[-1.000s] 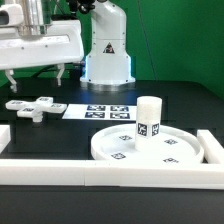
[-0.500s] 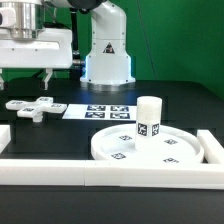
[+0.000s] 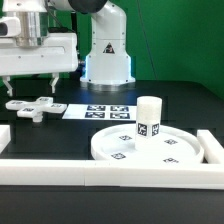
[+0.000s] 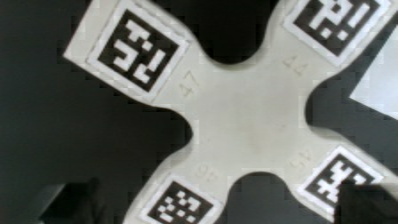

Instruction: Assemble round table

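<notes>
The white cross-shaped foot piece (image 3: 30, 105) lies flat on the black table at the exterior view's left and fills the wrist view (image 4: 240, 100), tags up. My gripper (image 3: 30, 88) hangs open and empty just above it, one finger on each side. In the wrist view the gripper (image 4: 217, 205) shows only as dark fingertips (image 4: 71, 200) at the frame's edge. The large rimmed round disc (image 3: 120, 148) lies at the front right. The short cylindrical post (image 3: 148, 118) stands upright on the disc.
The marker board (image 3: 105, 111) lies between the foot piece and the disc. White border rails run along the front (image 3: 100, 172), the right (image 3: 210, 146) and the left (image 3: 4, 135). The robot base (image 3: 106, 55) stands behind.
My gripper has moved down toward the foot piece and a little to the exterior view's left. The parts have not moved.
</notes>
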